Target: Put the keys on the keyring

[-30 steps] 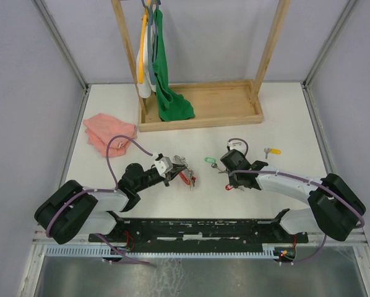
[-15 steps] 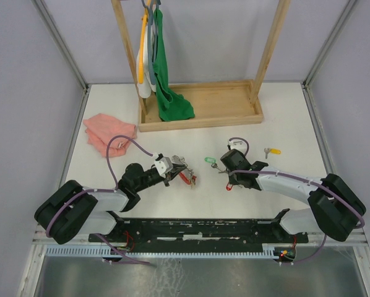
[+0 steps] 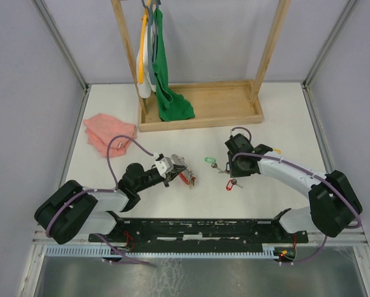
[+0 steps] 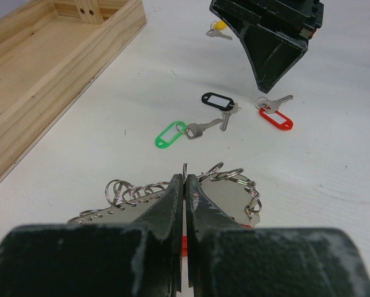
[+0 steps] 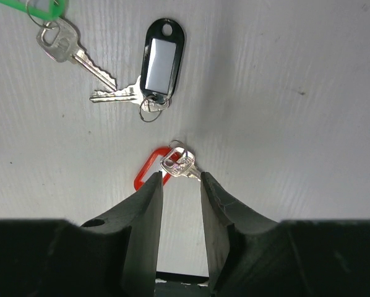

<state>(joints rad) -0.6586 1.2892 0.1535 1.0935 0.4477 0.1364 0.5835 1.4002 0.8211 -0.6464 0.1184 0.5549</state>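
Pretty clearly a robotics lab test cell, not anyone's home or shop. You've got a white table [image 3: 296, 111] boxed in by plain grey panels [image 3: 24, 93] on aluminium posts [image 3: 61, 52], and two robot arms [image 3: 98, 201] bolted to a black base rail [image 3: 203, 226] with purple cables [image 3: 120, 148] looping off them. The wooden rack [image 3: 203, 114], green cloth [image 3: 166, 80], pink cloth [image 3: 107, 133] and tagged keys [image 3: 210, 161] look like laid-out props.

Three silver keys lie flat, close together: green-tagged key [image 4: 172, 134], black-tagged key [image 4: 217, 101], red-tagged key [image 4: 276, 117]. The yellow-tagged key [image 4: 217, 28] lies well apart. The keyring [image 4: 231, 175] is held above the table in the left gripper, near the green one, strung with small silver rings.
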